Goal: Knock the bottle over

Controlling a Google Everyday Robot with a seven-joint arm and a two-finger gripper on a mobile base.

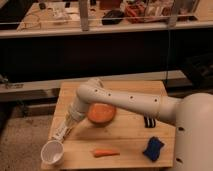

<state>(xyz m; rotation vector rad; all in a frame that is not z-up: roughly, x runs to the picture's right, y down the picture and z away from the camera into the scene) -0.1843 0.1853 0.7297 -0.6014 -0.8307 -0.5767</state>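
My white arm (125, 102) reaches from the right across the wooden table (130, 135) and bends down toward the front left. The gripper (61, 131) is at its end, low over the table's left edge, just above a white cup (52, 152). A pale, elongated shape lies slanted right at the gripper; I cannot tell whether it is the bottle or part of the gripper. No upright bottle shows anywhere on the table.
An orange round object (101, 114) sits mid-table, partly behind the arm. A carrot (106, 152) lies at the front centre. A blue sponge (153, 148) and a small dark item (149, 121) are at the right. A dark shelf unit (100, 50) stands behind the table.
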